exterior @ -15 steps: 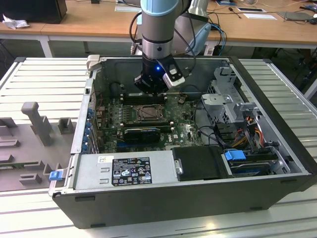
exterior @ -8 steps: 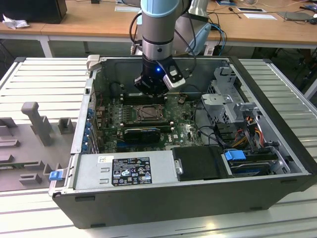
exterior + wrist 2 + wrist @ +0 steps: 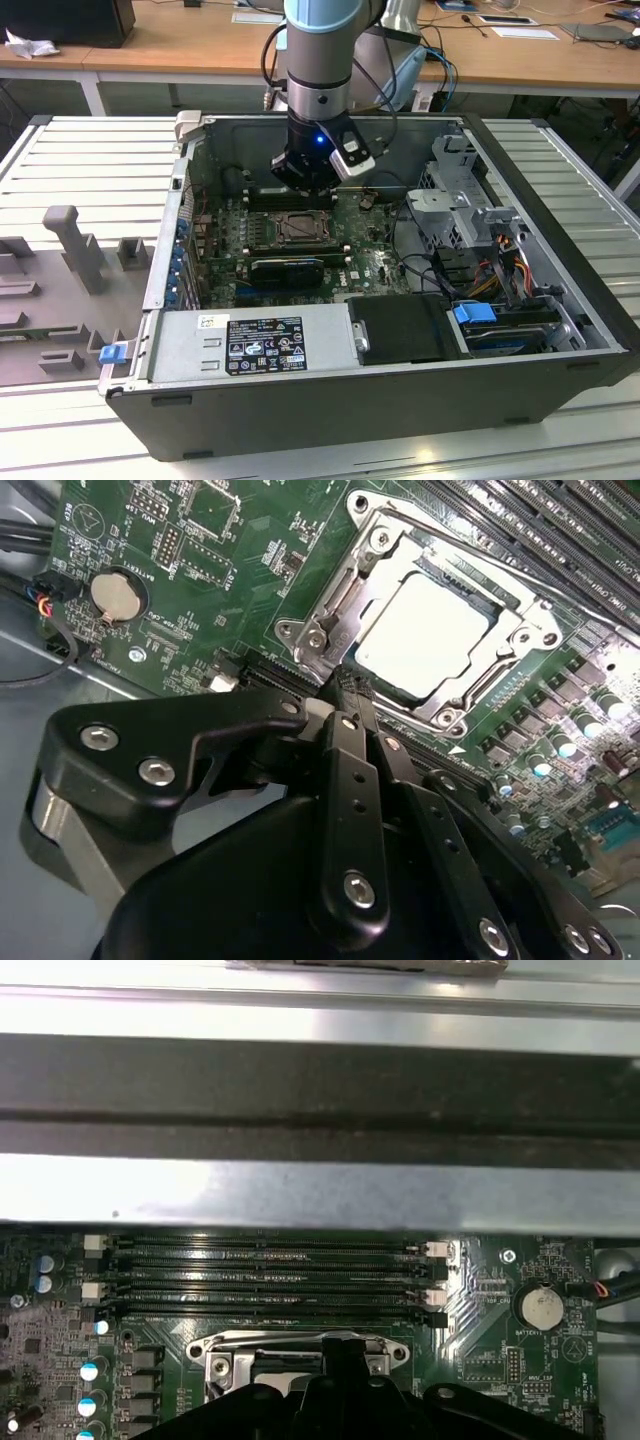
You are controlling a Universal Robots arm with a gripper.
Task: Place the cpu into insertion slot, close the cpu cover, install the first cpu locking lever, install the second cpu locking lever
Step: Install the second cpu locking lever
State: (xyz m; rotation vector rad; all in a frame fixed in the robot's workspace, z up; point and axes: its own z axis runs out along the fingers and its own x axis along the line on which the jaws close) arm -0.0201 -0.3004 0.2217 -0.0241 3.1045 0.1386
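The cpu (image 3: 425, 630), a pale square chip, lies in the socket on the green motherboard (image 3: 200, 570). The grey metal cpu cover (image 3: 520, 640) lies flat around it as a frame. Thin metal levers run along the socket's sides, one of them (image 3: 335, 595) near the fingertips. My gripper (image 3: 345, 680) is black, shut and holds nothing, its tip at the socket's edge. In the exterior view the gripper (image 3: 305, 185) hangs just above the back of the socket (image 3: 298, 230). In the first wrist view the fingers (image 3: 345, 1350) sit over the socket frame (image 3: 230, 1345).
The motherboard lies inside an open computer case (image 3: 560, 200) on a slatted metal table (image 3: 90, 160). Memory slots (image 3: 270, 1270) run behind the socket, and a coin battery (image 3: 541, 1306) is close by. Drive bays and cables (image 3: 480, 260) fill the exterior view's right.
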